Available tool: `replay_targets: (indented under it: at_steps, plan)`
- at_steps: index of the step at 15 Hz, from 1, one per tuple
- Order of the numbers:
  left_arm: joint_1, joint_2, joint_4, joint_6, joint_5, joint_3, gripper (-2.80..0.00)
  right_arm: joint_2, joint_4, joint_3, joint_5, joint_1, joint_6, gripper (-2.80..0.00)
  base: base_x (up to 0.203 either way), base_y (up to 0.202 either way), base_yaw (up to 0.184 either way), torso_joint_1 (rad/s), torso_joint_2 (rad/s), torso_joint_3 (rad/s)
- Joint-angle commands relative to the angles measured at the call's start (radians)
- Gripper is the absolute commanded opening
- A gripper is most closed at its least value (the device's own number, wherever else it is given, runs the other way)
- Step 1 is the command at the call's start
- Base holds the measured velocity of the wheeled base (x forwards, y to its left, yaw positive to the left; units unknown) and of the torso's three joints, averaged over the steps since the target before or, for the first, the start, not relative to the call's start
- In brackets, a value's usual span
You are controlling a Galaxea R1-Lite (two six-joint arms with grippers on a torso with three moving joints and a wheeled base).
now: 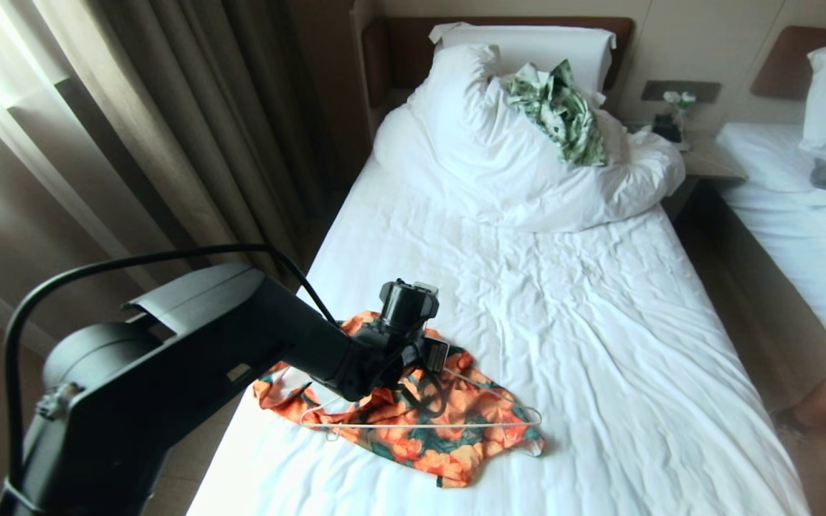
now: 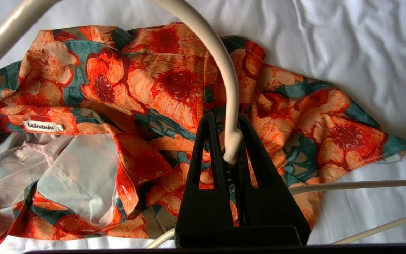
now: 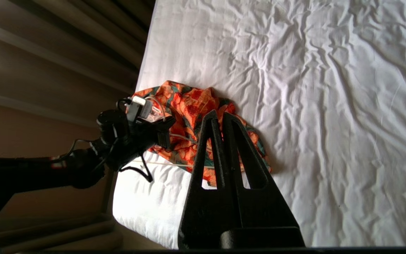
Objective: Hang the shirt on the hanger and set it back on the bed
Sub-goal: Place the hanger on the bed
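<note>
Bed (image 1: pixel 599 344): your shirt (image 1: pixel 442 423) lies crumpled near its foot.
Left tool (image 2: pixel 228 141): clamped on the hanger (image 2: pixel 224 70) above the shirt.
Right tool (image 3: pixel 221 121): closed, empty.

Brown curtains (image 1: pixel 191 129) hang left, backlit by daylight. A nightstand (image 1: pixel 707 161) stands before a beige wall (image 1: pixel 692 43); second bed (image 1: pixel 807 215) right.

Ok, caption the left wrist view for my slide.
Left gripper shut on the hanger above the shirt on the bed.
</note>
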State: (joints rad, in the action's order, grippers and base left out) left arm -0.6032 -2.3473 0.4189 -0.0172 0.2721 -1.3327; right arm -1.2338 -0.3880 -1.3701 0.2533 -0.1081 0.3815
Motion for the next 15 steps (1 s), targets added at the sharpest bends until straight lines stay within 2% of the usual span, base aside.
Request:
replay_targets:
  at_steps: [1,3,8,9,10,12,15]
  plan:
    - [0.023,-0.087,0.004,0.000,-0.003,-0.039,-2.80,0.004,-0.003,0.004,0.009,-0.005,-0.001,-2.80,0.000,0.000,0.000,0.000,0.00,0.000]
    - [0.026,-0.121,-0.001,0.004,-0.007,-0.072,-2.80,0.007,-0.003,0.008,0.043,-0.004,-0.006,-2.80,0.000,0.000,0.000,0.000,0.00,0.000]
    - [0.064,-0.196,0.002,0.045,-0.051,-0.153,-2.80,0.000,-0.003,0.013,0.047,-0.005,-0.010,-2.80,0.000,0.000,0.000,0.000,0.00,0.000]
    - [0.077,-0.220,0.005,0.056,-0.053,-0.179,-0.86,-0.004,-0.003,0.013,0.047,-0.005,-0.010,-2.80,0.000,0.000,0.000,0.000,0.00,0.000]
    - [0.092,-0.241,0.005,0.066,-0.055,-0.209,0.00,-0.007,-0.003,0.014,0.047,-0.005,-0.010,-2.80,0.000,0.000,0.000,0.000,0.00,0.000]
    - [0.103,-0.249,0.003,0.074,-0.054,-0.243,0.00,-0.014,-0.003,0.014,0.047,-0.005,-0.010,-2.80,0.000,0.000,0.000,0.000,0.00,0.000]
    - [0.088,-0.202,0.003,0.074,-0.047,-0.183,0.00,-0.015,-0.002,0.013,0.046,-0.004,-0.010,-2.80,0.000,0.000,0.000,0.000,0.00,0.000]
